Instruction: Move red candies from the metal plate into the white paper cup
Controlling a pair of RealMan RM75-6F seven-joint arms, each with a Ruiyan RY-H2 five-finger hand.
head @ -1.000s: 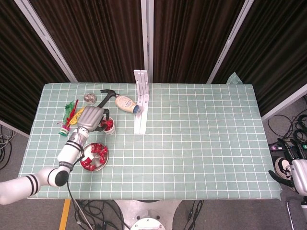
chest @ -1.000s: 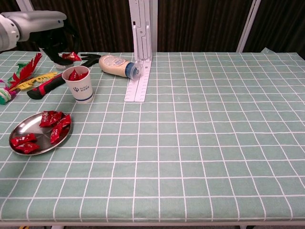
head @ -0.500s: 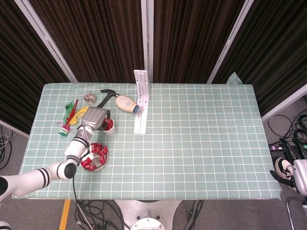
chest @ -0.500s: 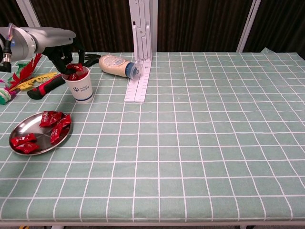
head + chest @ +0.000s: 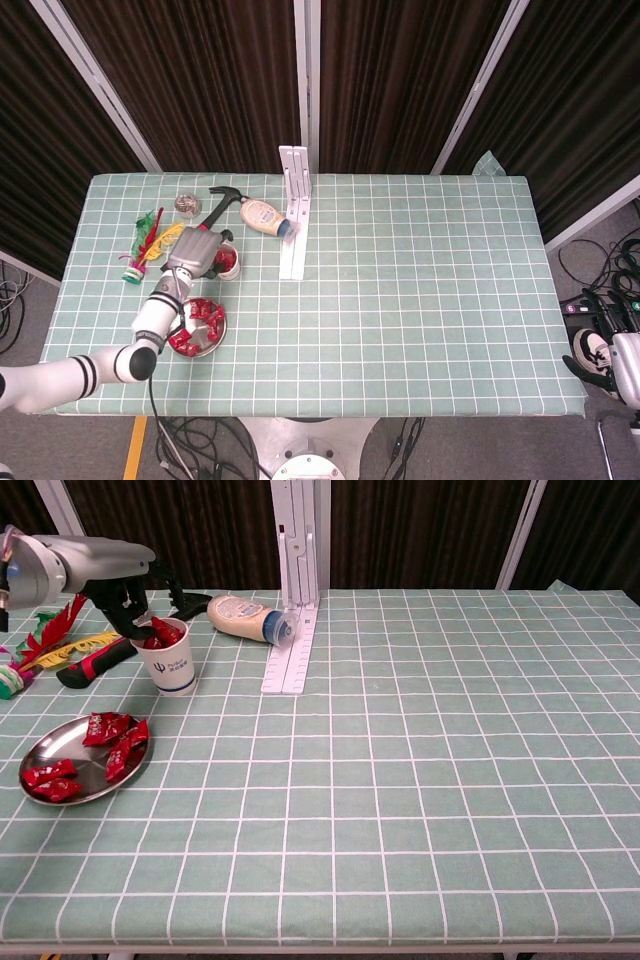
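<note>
Left hand: the left hand (image 5: pixel 128 598) hangs right over the mouth of the white paper cup (image 5: pixel 172 661). Its dark fingers (image 5: pixel 152 623) point down and curl toward the rim. I cannot tell if they pinch a candy or only touch the ones in the cup. From the head view the left hand (image 5: pixel 197 250) covers only the left edge of the cup (image 5: pixel 229 265).

Right hand: only a bit of the right hand (image 5: pixel 622 366) shows, far off past the right edge of the table. It is wide open.

Cup: it stands upright near the far left corner of the table, just below the hand. Red candies in the cup (image 5: pixel 163 634) stick up above its rim.

Plate: the metal plate (image 5: pixel 46 748) sits near the left edge of the table, closer to the front than the cup and apart from it. It is well apart from the hand.

Candies on the plate: red candies (image 5: pixel 113 744) lie on the plate in small heaps, some at its back and some at its left side.

Other things: a hammer (image 5: pixel 95 659) with a red and black handle lies just beside the cup. A bottle (image 5: pixel 245 617) lies on its side near the far edge, next to a white rail (image 5: pixel 296 610). Bright feathers (image 5: pixel 52 630) lie at the far left edge.
</note>
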